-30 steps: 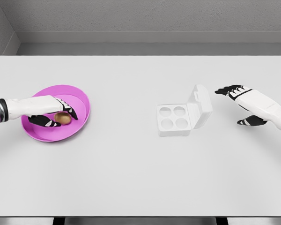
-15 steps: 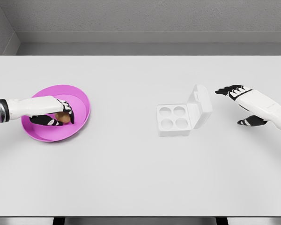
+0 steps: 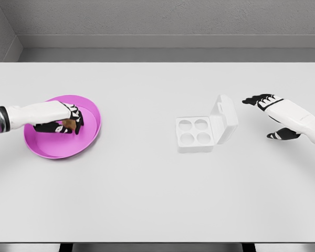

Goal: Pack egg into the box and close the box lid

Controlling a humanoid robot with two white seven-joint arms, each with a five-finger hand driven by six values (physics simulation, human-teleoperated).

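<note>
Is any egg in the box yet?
No: all four cups of the box show bare, and the egg sits in the left hand over the pink bowl.

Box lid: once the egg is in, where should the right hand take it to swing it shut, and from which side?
Take the lid at its free outer edge, farthest from the hinge beside the tray of four cups. It stands tilted up on the tray's right, so the open right hand should probably come from the right and push it leftward over the cups.
</note>
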